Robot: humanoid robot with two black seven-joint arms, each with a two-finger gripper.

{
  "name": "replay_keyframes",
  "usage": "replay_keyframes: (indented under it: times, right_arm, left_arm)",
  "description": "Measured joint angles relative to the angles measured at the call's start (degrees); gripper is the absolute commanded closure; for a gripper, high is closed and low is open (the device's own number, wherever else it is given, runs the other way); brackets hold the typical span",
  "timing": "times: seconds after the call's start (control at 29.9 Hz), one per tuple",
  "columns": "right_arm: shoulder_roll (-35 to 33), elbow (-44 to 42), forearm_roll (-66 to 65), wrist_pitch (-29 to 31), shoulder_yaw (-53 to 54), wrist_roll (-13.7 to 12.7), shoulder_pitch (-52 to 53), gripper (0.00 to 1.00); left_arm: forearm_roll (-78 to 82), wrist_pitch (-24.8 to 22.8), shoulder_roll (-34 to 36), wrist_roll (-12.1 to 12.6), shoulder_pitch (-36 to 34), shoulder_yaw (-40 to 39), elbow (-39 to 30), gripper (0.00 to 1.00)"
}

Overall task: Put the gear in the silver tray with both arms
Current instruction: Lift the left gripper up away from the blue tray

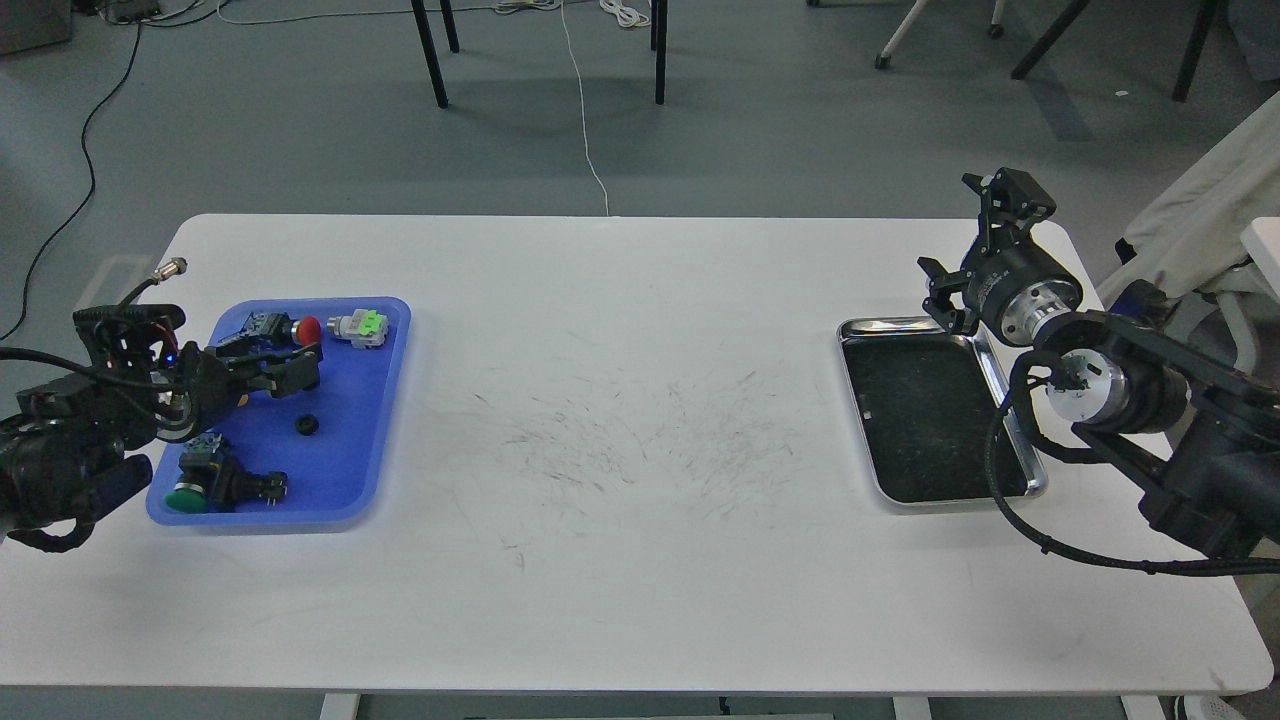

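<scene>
The gear (pixel 307 425) is a small black round piece lying loose on the floor of the blue tray (pixel 345 460) at the left. My left gripper (pixel 297 367) hovers just above and behind it, apart from it; its dark fingers blend together, and nothing shows between them. The silver tray (pixel 900 323), with its dark scuffed floor, sits at the right of the table and holds nothing. Beyond that tray's far right corner my right gripper (pixel 958 228) is raised, with its fingers spread wide and nothing in them.
The blue tray also holds a red push button (pixel 309 328), a white and green part (pixel 360 326) and a green-capped button (pixel 190 493). The white table (pixel 620 330) has scuff marks in its middle. Chair legs and cables are on the floor beyond.
</scene>
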Motion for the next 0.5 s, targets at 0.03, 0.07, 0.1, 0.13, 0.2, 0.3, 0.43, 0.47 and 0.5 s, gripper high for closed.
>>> replay_keyframes:
  times: [0.03,0.07,0.1,0.13,0.2,0.3,0.43,0.47,0.5]
  right_arm:
    - [0.0,0.0,0.0,0.0,0.0,0.0,0.0,0.01]
    - [0.0,0.0,0.0,0.0,0.0,0.0,0.0,0.01]
    - [0.0,0.0,0.0,0.0,0.0,0.0,0.0,0.01]
    - [0.0,0.0,0.0,0.0,0.0,0.0,0.0,0.01]
    - [0.0,0.0,0.0,0.0,-0.1,0.0,0.0,0.01]
    - [0.0,-0.1,0.0,0.0,-0.1,0.0,0.0,0.01]
    - [0.0,-0.2,0.0,0.0,-0.1,0.0,0.0,0.01]
    - [0.0,-0.2,0.0,0.0,-0.1,0.0,0.0,0.01]
    - [0.1,-0.2,0.0,0.0,-0.1,0.0,0.0,0.01]
  left_arm:
    - [-0.3,-0.1,0.2,0.0,-0.2,-0.6,0.0,0.01]
    - [-0.9,-0.4,0.7,0.0,-0.5,-1.9,-0.2,0.01]
    - [-1.6,-0.6,1.2,0.0,-0.8,-3.4,-0.3,0.01]
    - [-2.2,-0.9,1.8,0.0,-0.9,-5.3,-0.4,0.01]
    - [-3.0,-1.2,2.3,0.0,-1.0,-8.0,-0.6,0.01]
    - [-3.6,-1.6,2.9,0.0,-1.3,-10.2,-0.6,0.01]
    - [-3.9,-2.0,3.2,0.0,-1.3,-12.2,-0.6,0.01]
    - [-4.5,-2.3,3.3,0.0,-1.4,-13.1,-0.7,0.01]
    - [-5.7,-2.9,3.8,0.0,-1.6,-14.5,-0.9,0.01]
